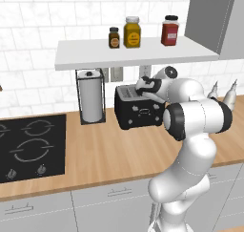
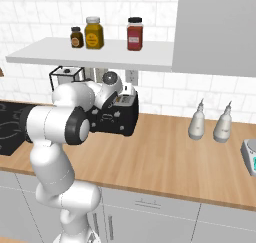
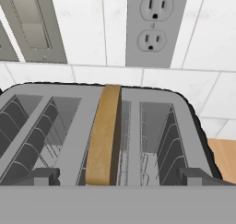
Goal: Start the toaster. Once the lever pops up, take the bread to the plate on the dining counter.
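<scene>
Wood desk (image 1: 109, 154) runs under white tile wall, black hob (image 1: 28, 145) at 9 o'clock. Toaster (image 1: 138, 112) sits at its back beneath the shelf (image 1: 133, 54), with bread (image 3: 105, 135) upright in a slot. My claw (image 3: 117, 179) hovers above the bread, fingers spread wide, gripping nothing.

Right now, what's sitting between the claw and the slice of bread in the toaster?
Nothing. In the hand view the stretch is bare: the claw hangs just over the toaster, and the bread stands upright in its slot between the two fingertips.
</scene>
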